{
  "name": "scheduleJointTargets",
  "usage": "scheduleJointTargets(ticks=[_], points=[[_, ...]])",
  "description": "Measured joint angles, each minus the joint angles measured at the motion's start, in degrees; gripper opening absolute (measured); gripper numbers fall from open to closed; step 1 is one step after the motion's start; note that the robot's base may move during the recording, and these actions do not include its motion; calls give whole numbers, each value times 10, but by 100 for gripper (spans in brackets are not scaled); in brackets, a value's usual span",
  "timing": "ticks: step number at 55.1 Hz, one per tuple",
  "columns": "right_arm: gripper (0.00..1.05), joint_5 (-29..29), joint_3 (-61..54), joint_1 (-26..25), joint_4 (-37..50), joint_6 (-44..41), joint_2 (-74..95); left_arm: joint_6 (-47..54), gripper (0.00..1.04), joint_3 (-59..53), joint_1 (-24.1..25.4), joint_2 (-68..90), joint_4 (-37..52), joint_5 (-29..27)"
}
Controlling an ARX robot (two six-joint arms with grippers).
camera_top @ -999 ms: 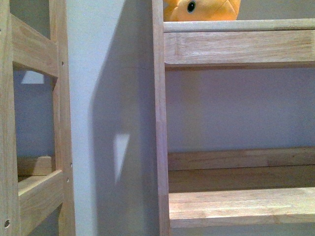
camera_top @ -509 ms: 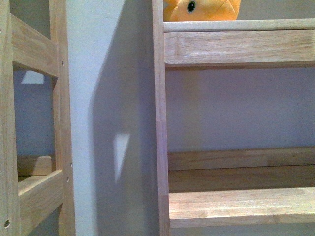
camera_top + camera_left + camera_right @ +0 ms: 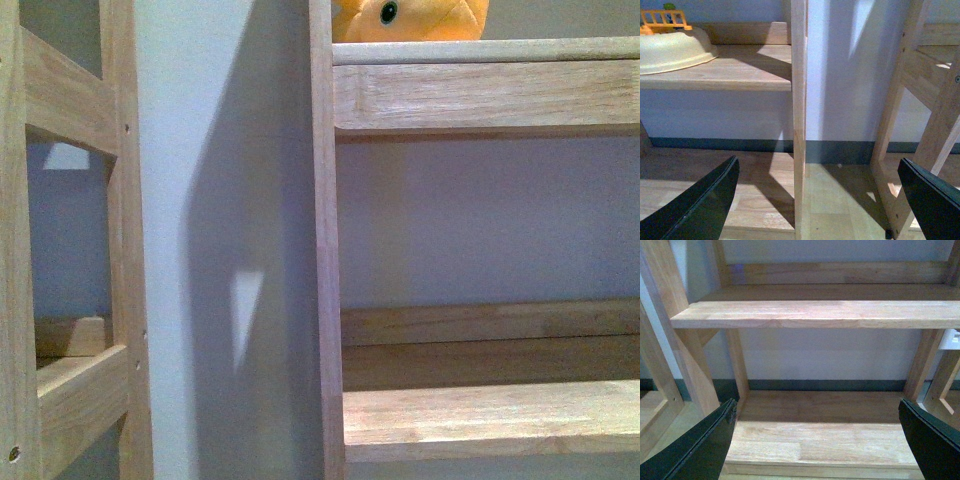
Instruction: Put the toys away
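**Plush on the upper shelf, both grippers empty**

Plush (image 3: 410, 20) sits on the upper shelf (image 3: 485, 95) of the right-hand rack, at the very top of the front view; only its lower part and one round black eye show, so how squarely it rests is hard to say. It looks settled on the board, touching nothing else in view, and no arm is near it. The lower shelf (image 3: 490, 415) of that rack is bare in what the front view shows.

Left gripper (image 3: 817, 200) has its jaws spread wide with nothing between them, pointed at a rack post (image 3: 799, 115) and the floor between two racks. Right gripper (image 3: 817, 440) is likewise spread wide and empty, facing a bare mid shelf (image 3: 820, 314) and the bottom board below it.

Judging from this, the one toy in view is already put away, and the placing seems done. In the left wrist view a cream bowl (image 3: 672, 50) rests on a shelf, with a small orange fence-like piece (image 3: 665, 20) on top of it. Whether that piece is another toy to be stored cannot be told.

No brand, label or writing is readable anywhere in these views.
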Motion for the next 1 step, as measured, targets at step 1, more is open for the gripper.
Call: scheduleJointTargets(ticks=[1], points=[[98,0,0,0,0,0,0,0,98,0,0,0,0,0]])
